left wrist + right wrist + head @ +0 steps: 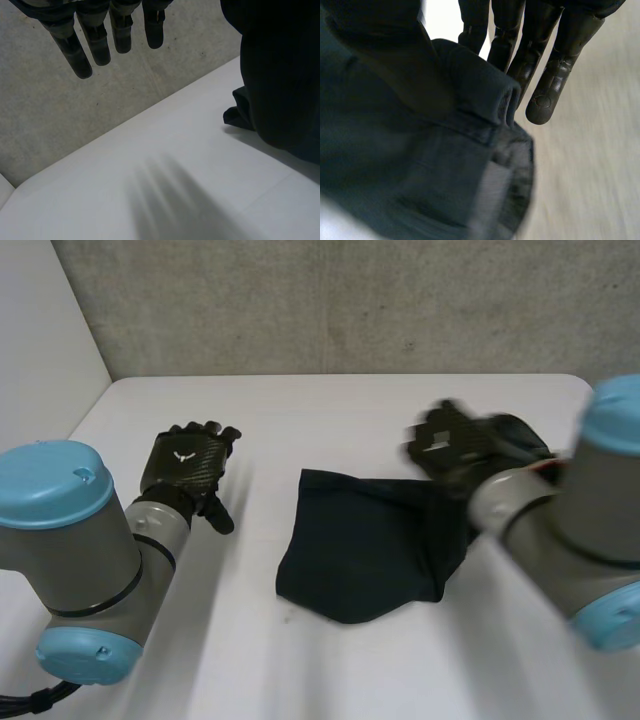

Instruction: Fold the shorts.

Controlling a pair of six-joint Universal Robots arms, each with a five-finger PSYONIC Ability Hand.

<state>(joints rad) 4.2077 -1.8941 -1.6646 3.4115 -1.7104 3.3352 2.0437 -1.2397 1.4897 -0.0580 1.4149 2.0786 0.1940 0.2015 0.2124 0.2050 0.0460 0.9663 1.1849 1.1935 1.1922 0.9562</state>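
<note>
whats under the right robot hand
The dark shorts: the right robot hand pinches their edge between thumb and fingers. The table beneath that cloth is covered.

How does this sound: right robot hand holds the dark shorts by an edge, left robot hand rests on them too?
Not quite. The left robot hand is off the shorts, open over bare table beside them, as the head view shows. The right robot hand does hold the shorts by an edge.

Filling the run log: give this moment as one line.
left hand: open, above table, apart from shorts | right hand: pinching shorts' edge | shorts: dark, rumpled, mid-table
</note>
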